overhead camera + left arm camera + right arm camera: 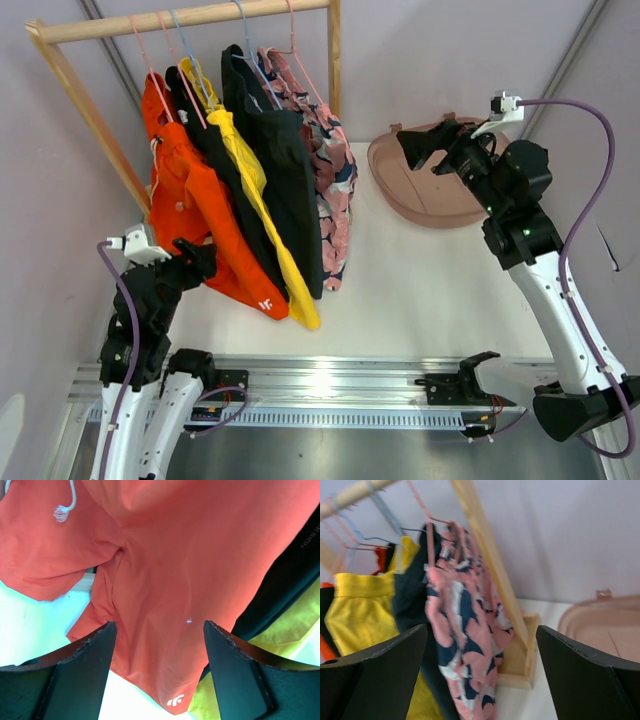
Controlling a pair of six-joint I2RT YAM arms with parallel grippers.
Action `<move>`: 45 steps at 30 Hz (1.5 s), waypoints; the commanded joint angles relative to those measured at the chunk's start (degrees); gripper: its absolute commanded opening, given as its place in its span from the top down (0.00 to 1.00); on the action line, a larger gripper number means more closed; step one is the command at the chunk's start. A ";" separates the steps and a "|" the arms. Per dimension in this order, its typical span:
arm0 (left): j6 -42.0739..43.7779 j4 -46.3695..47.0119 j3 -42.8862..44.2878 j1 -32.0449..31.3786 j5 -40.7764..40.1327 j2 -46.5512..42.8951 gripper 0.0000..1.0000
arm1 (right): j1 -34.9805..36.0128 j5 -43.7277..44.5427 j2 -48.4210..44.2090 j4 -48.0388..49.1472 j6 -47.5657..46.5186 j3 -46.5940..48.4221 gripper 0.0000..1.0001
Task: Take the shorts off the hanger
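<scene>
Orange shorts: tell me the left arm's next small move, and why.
Probably ease the left gripper forward and close on the orange shorts. Its jaws stand open, and the fabric hangs just ahead between them, not yet pinched.

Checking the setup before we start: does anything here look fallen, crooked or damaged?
Nothing stands out. The shorts all hang from the wooden rail, none fallen; the left gripper and right gripper are open, holding nothing.
</scene>
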 commanded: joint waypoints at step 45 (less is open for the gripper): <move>0.75 2.97 -1.01 0.42 7.19 -2.74 0.28 | 15.88 2.00 61.65 -0.09 -9.29 72.21 0.33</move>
